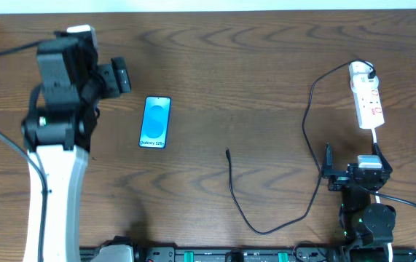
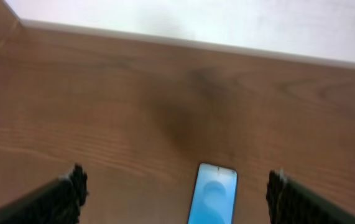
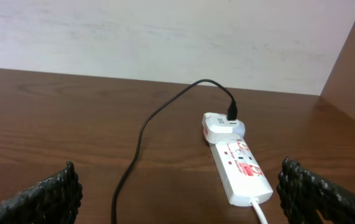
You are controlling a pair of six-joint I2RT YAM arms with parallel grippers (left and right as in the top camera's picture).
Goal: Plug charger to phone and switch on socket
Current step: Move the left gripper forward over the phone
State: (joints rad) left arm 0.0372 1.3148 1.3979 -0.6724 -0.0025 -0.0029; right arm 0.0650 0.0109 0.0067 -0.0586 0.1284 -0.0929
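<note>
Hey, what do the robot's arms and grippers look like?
The left arm has a white lower section, black joints and a black cable. The right arm is black with a small green light. The left gripper and right gripper both have black, bumpy-textured fingers.

— Where did you have the phone [image 1: 155,122]?
— Flat, blue screen up, left of centre.
— And your charger [image 1: 232,182]?
— Black cable, plugged in at the far end of the white socket [image 1: 366,98] on the right; its free tip lay mid-table, apart from the phone.
</note>
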